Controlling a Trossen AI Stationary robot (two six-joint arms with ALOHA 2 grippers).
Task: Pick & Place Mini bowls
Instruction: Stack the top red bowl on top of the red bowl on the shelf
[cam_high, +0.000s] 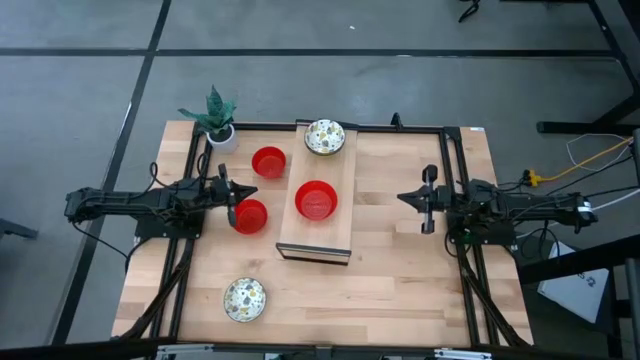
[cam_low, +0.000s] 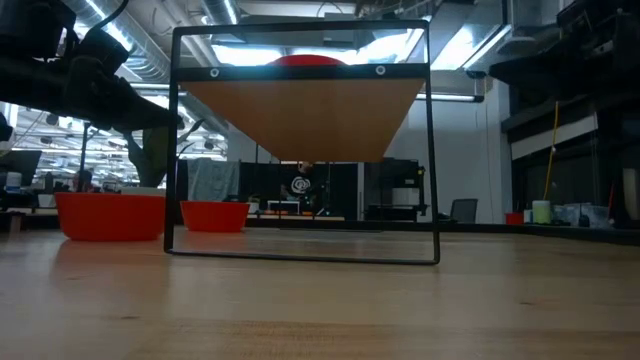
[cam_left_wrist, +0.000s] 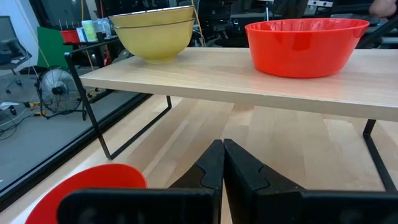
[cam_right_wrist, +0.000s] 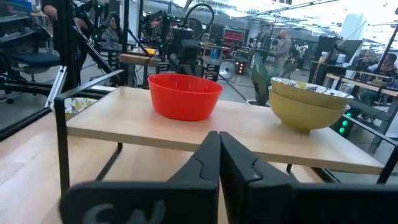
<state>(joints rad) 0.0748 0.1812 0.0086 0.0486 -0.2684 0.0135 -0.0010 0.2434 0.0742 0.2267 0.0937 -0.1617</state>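
A red bowl (cam_high: 316, 200) and a stack of two cream speckled bowls (cam_high: 325, 137) stand on a raised wooden shelf (cam_high: 340, 170). Two more red bowls (cam_high: 268, 162) (cam_high: 249, 216) sit on the table left of the shelf. One speckled bowl (cam_high: 244, 299) rests near the table's near edge. My left gripper (cam_high: 232, 197) is shut and hovers just beside the nearer red bowl (cam_left_wrist: 87, 186), pointing at the shelf. My right gripper (cam_high: 427, 200) is shut, right of the shelf, facing its red bowl (cam_right_wrist: 185, 95) and the cream stack (cam_right_wrist: 308, 102).
A small white pot with a green plant (cam_high: 218, 120) stands at the table's far left corner. The shelf rests on thin black metal legs (cam_low: 432, 150), with open space beneath it. A black frame (cam_high: 450, 170) runs along the table's sides. Bare wood lies between the shelf and my right gripper.
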